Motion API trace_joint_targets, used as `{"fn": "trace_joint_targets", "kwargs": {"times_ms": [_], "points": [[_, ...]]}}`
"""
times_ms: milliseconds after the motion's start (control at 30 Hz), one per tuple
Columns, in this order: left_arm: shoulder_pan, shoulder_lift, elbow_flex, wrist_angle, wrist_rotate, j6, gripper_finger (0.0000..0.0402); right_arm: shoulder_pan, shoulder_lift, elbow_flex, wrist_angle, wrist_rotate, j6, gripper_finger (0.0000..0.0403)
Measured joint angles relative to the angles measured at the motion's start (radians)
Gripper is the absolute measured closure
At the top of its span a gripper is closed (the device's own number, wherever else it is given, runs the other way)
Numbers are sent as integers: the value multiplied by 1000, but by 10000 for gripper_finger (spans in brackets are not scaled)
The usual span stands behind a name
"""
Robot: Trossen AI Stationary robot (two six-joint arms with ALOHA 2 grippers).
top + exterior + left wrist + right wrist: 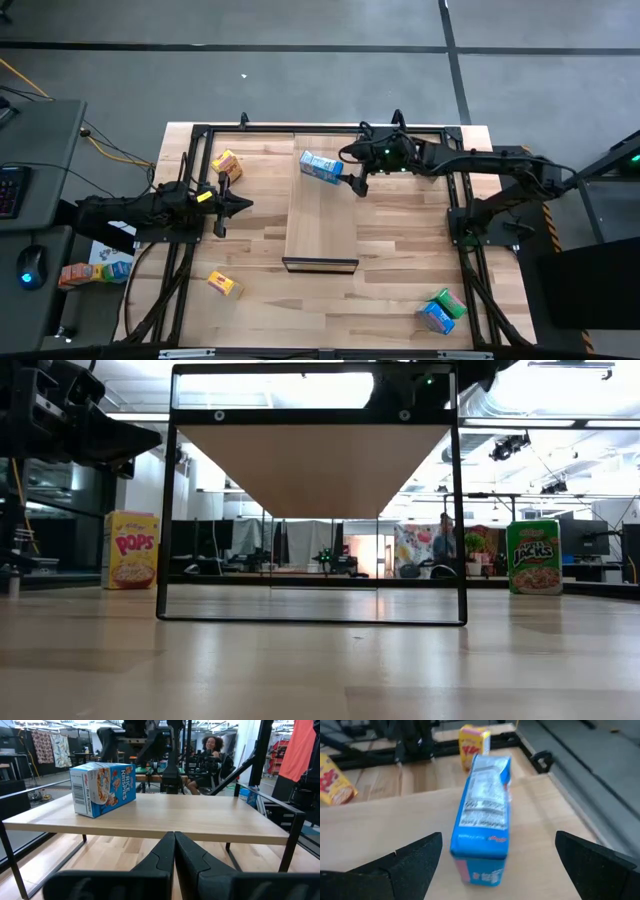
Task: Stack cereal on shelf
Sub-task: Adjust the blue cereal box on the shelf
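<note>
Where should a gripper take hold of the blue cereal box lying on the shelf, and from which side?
Probably across its two broad faces, coming from above. The blue box lies on a long narrow side on the shelf, its length running away from the right gripper, whose open fingers already stand on either side of it, apart from it. The left gripper waits shut beside the shelf.

Left end effector (243,205) closed, right (352,183) wide.

"Rice Krispies" on blue box (103,787)
</note>
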Motion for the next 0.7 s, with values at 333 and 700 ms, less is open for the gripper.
{"fn": "trace_joint_targets", "kwargs": {"times_ms": [333, 700], "points": [[0, 0, 0, 0, 0, 0, 398, 0, 136, 0, 83, 29, -3, 13], [0, 0, 0, 0, 0, 0, 398, 27, 132, 12, 54, 92, -20, 93]]}}
